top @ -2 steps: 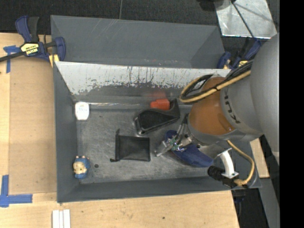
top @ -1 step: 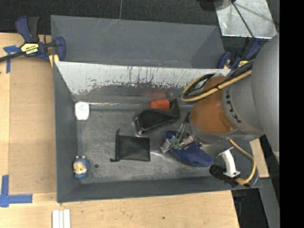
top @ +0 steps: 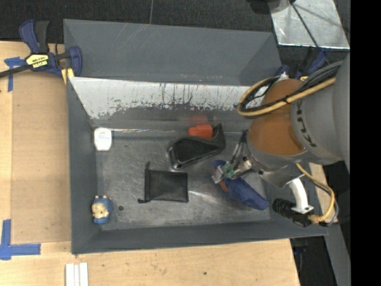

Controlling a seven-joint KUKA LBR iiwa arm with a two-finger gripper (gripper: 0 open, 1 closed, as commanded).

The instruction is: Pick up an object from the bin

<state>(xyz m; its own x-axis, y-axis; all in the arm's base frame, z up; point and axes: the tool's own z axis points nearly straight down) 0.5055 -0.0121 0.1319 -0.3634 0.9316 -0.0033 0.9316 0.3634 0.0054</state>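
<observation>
Your arm (top: 324,121): pale grey shell, orange wrist cover.
Behind the small metal gripper (top: 230,172) you see a rounded orange cover (top: 275,127) capping the wrist; yellow and black cables (top: 266,94) loop over that cover, and a white fitting (top: 297,193) with a black plug (top: 287,207) sits just beside the gripper.

Grey bin (top: 178,58) with black pouch (top: 166,185), small figurine (top: 100,209)

End effector (top: 230,171): low in the bin (top: 83,177), right side, over a blue object (top: 250,196)
Nearest: black stapler-like thing (top: 193,150), flat black pouch (top: 167,185)
</observation>
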